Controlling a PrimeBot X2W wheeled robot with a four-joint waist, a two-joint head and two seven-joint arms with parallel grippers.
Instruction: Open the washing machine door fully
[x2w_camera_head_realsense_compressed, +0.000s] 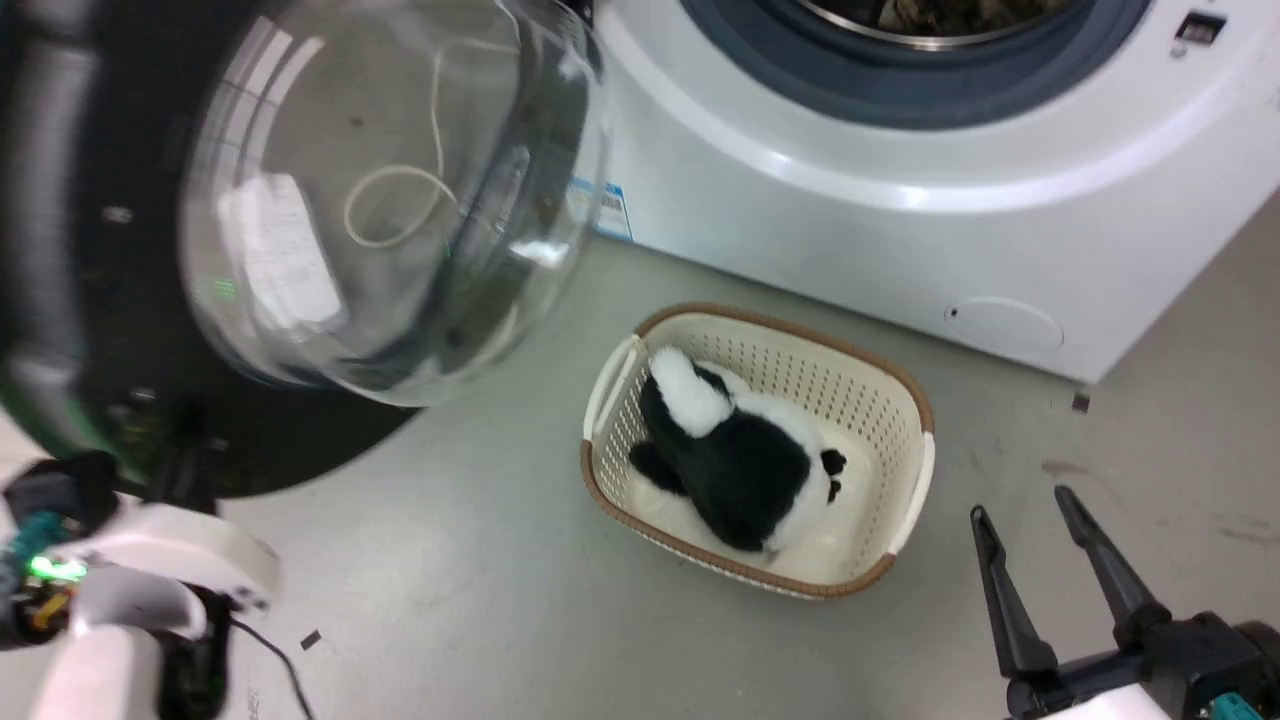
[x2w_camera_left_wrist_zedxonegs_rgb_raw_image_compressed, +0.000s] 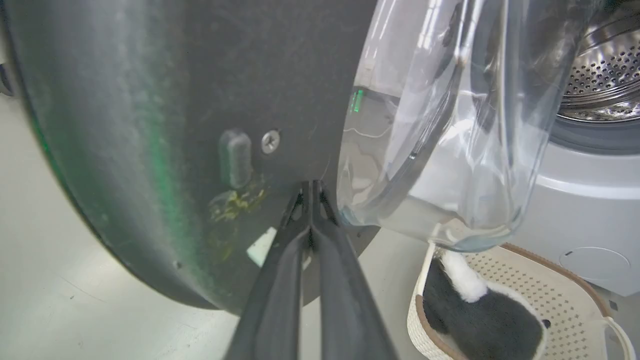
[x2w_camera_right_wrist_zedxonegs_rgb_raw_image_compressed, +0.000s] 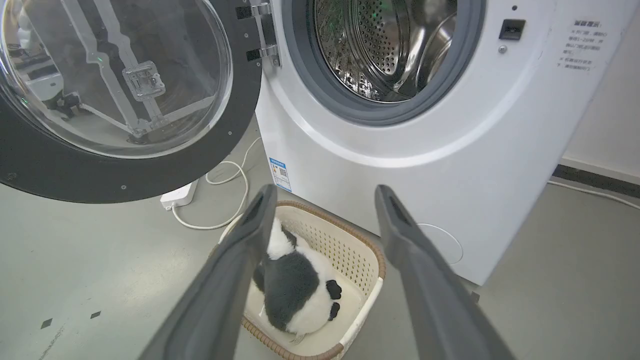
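Hanging on its metal hinge (x2w_camera_right_wrist_zedxonegs_rgb_raw_image_compressed: 262, 30) at the left edge of the washing machine (x2w_camera_right_wrist_zedxonegs_rgb_raw_image_compressed: 400, 150) opening, the washing machine door (x2w_camera_right_wrist_zedxonegs_rgb_raw_image_compressed: 115, 95) stands wide open. It is upright and clear of the grey gasket (x2w_camera_right_wrist_zedxonegs_rgb_raw_image_compressed: 310, 85) and the perforated steel drum (x2w_camera_right_wrist_zedxonegs_rgb_raw_image_compressed: 385, 45). Its inner face is turned out toward the room and me, not toward the machine. Being round, it has no long axis. A broad glossy black ring dotted with small screws surrounds the clear glass bowl (x2w_camera_head_realsense_compressed: 390, 200), which bulges out from that inner face toward the basket side. Through the glass I see pale reflections and a white cable on the floor (x2w_camera_right_wrist_zedxonegs_rgb_raw_image_compressed: 100, 260).

My left gripper (x2w_camera_left_wrist_zedxonegs_rgb_raw_image_compressed: 310, 187) has its fingers pressed together with nothing between them. The tips appear to rest against the black ring, just beside the base of the bowl. My right gripper (x2w_camera_head_realsense_compressed: 1020, 502) is spread apart and empty. It hovers over the floor in front of the machine, near the cream basket (x2w_camera_head_realsense_compressed: 905, 400) that holds a black-and-white plush toy (x2w_camera_head_realsense_compressed: 740, 460).
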